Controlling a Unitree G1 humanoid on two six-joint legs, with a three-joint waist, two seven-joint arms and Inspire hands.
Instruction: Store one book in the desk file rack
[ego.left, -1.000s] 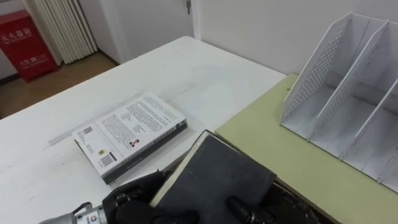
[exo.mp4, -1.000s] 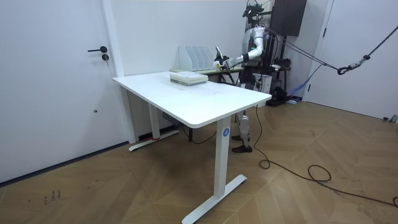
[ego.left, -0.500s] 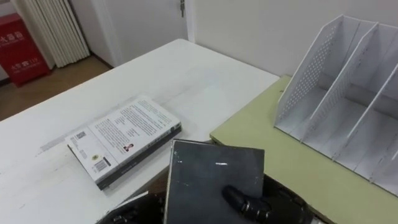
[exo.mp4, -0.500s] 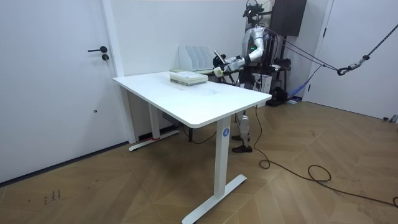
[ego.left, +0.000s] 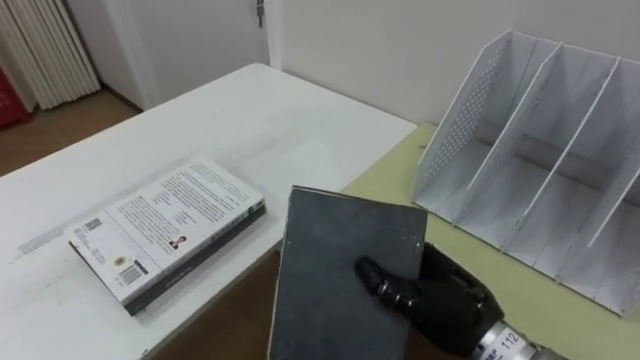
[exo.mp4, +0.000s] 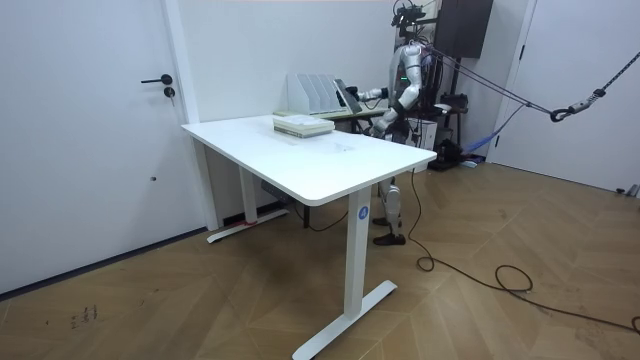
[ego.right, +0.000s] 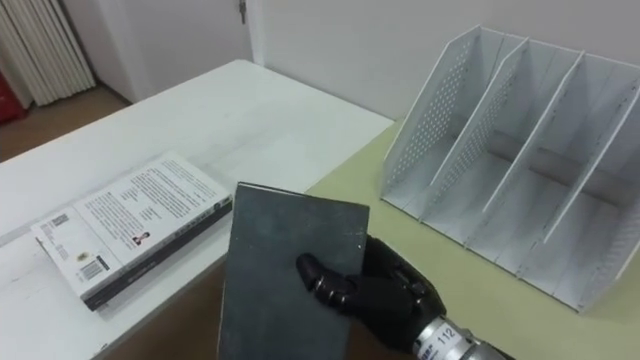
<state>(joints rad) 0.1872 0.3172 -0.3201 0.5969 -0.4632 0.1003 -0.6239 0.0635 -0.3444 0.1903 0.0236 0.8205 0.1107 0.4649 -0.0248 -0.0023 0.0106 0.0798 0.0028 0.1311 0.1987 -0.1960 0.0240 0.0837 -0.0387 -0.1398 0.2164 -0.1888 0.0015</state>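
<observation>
A dark grey book (ego.left: 340, 270) stands upright in front of me, its cover facing me. My right hand (ego.left: 440, 300) comes in from the lower right and is shut on the book's right edge, thumb across the cover. The white file rack (ego.left: 465, 110), with a perforated side wall and several empty slots, stands on a pale green desk (ego.left: 480, 260) at the right, beyond the book. In the room view I stand behind the white table and hold the book (exo.mp4: 346, 95) out toward the rack (exo.mp4: 312, 92). My left hand (exo.mp4: 381, 117) hangs low by my body there.
A second book (ego.left: 165, 230) with a white printed cover lies flat on the white table (ego.left: 250, 120) to the left. The green desk meets the table's edge, with a gap of brown floor below the held book. A wall rises behind the rack.
My left hand has let go of the dark book and dropped out of the eye views. The right hand has tipped the book upright and moved it toward the rack. The camera has turned right.
</observation>
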